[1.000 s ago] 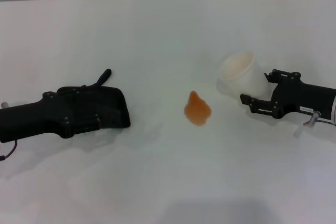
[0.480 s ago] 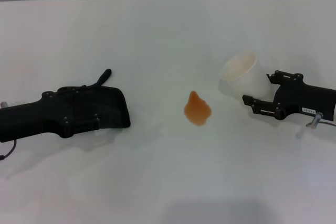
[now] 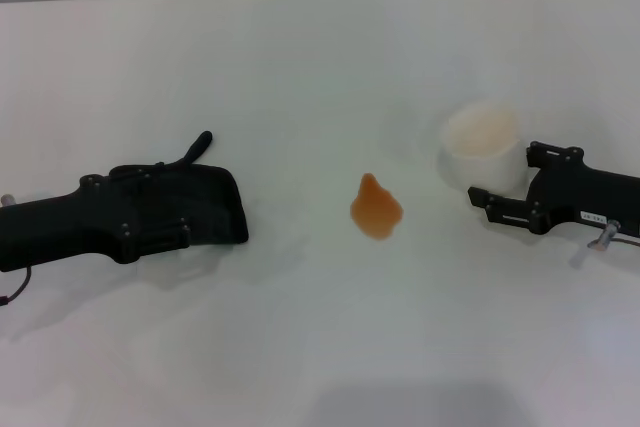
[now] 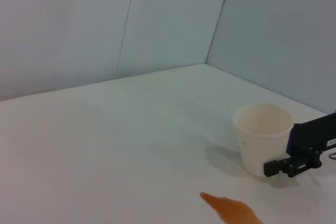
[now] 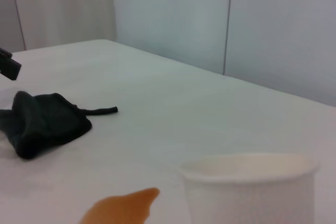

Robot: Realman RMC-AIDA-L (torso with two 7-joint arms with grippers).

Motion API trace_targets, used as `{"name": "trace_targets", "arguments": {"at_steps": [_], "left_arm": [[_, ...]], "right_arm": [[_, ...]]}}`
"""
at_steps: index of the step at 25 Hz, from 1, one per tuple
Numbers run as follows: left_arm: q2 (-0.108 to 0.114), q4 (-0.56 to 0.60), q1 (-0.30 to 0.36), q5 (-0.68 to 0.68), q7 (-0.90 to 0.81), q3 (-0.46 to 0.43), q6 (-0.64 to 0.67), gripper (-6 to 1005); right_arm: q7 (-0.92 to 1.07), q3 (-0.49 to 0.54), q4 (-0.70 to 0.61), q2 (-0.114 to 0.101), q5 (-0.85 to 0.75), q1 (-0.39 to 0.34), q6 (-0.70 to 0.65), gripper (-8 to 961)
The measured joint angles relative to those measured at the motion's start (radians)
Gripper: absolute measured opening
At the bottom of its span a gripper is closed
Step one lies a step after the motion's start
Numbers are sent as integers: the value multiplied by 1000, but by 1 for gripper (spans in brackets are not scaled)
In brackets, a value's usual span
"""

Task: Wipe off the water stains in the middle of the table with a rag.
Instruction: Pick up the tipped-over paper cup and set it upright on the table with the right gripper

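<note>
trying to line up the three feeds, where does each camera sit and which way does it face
Head view: high on the robot, looking forward and down at the table; both arms show, left hand over the rag, right hand at the cup.
Left wrist view: low, facing across the puddle to the cup and the right hand.
Right wrist view: low behind the cup, facing the rag; none of its own hand shows.
Both wrist views share the cup and the puddle.

counter (image 3: 320,57) mid: water stains (image 3: 375,209) | left edge side: rag (image 3: 205,202) under left gripper (image 3: 215,209) | right: cup (image 3: 482,144), right gripper (image 3: 500,202) touching it
</note>
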Motion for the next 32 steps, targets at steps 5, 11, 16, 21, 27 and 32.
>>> {"name": "trace_targets", "arguments": {"at_steps": [5, 11, 16, 21, 27, 32], "left_arm": [[0, 0, 0, 0, 0, 0, 0, 756], [1, 0, 2, 0, 0, 0, 0, 755], [3, 0, 1, 0, 0, 0, 0, 755], [3, 0, 0, -1, 0, 0, 0, 755], [3, -1, 0, -2, 0, 0, 0, 755], [3, -1, 0, -2, 0, 0, 0, 755]], "right_arm": [[0, 0, 2, 0, -1, -3, 4, 721], [1, 0, 2, -1, -10, -5, -4, 721], [2, 0, -3, -1, -12, -12, -5, 722], [17, 0, -8, -1, -11, -12, -3, 722], [32, 0, -20, -8, -14, -9, -45, 806], [54, -3, -25, -18, -19, -9, -58, 846]]}}
